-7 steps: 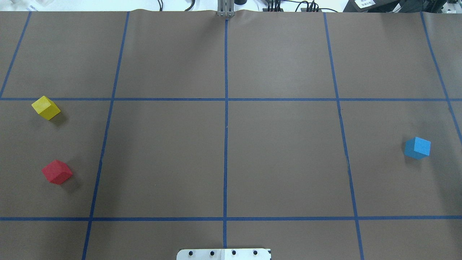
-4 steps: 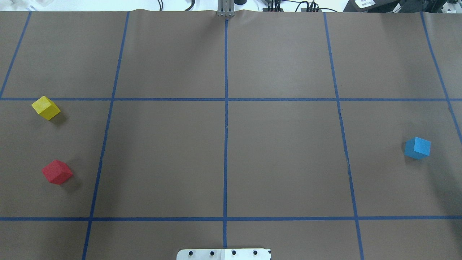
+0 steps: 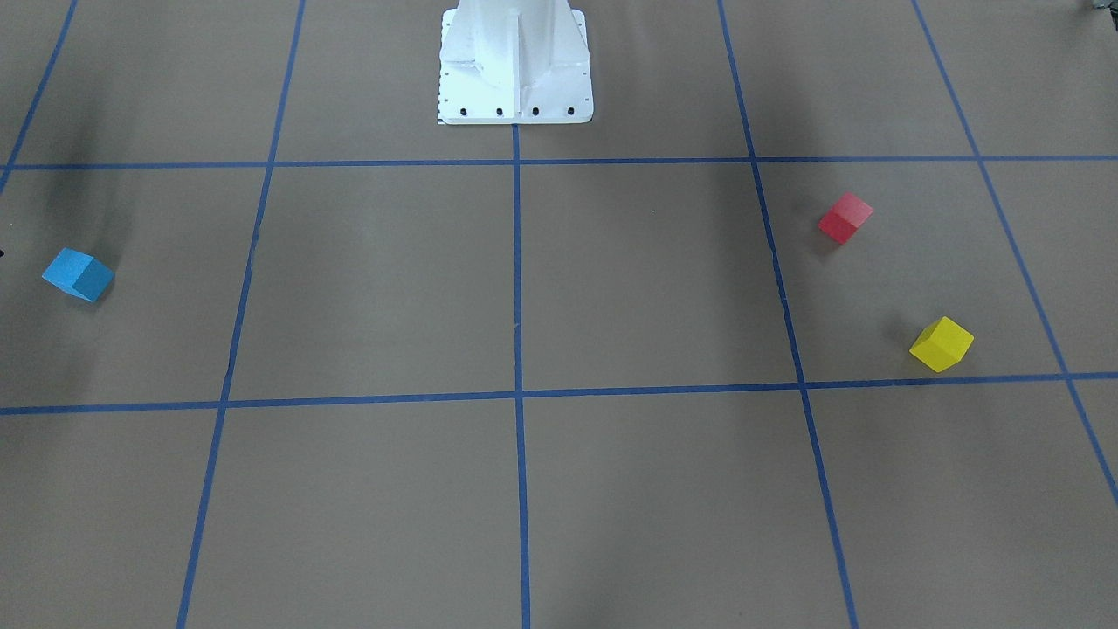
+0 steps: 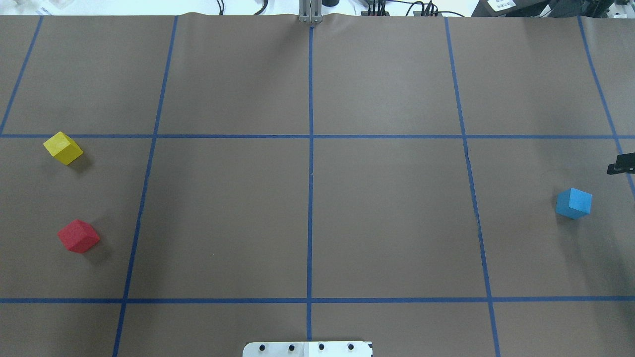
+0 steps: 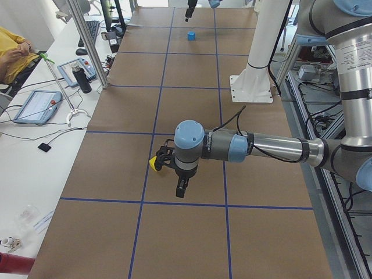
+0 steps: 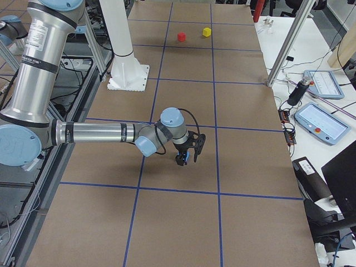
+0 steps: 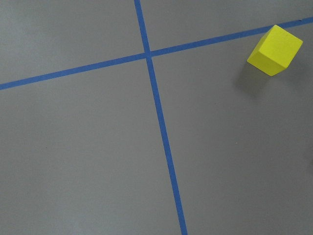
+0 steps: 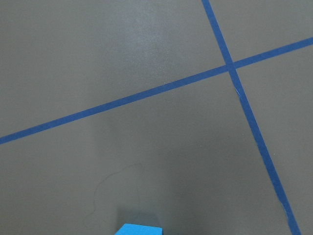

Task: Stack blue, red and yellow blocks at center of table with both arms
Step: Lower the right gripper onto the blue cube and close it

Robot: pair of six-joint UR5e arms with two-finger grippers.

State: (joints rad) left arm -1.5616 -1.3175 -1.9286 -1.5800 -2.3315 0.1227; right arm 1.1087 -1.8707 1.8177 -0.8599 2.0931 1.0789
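Small blue cube block (image 4: 574,203): right side of desk (image 4: 387,208), skewed to grid. Right hand (image 6: 186,156) near it, left hand (image 5: 181,187) near small yellow cube block (image 4: 63,148); the right is open; whether the left is open, cannot tell. Advice: square wrist to cube faces, descend centred.

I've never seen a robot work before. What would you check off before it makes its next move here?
1. The blue block lies alone on the robot's right side: ok.
2. The red block and the yellow block lie apart on its left side: ok.
3. The left gripper is centred over the yellow block: not ok. The left wrist view shows the block off in a corner.
4. The right gripper is centred over the blue block: not ok. The right wrist view shows only the block's edge.
5. Both grippers are open: cannot tell. The right one is, but the views do not show whether the left one is.
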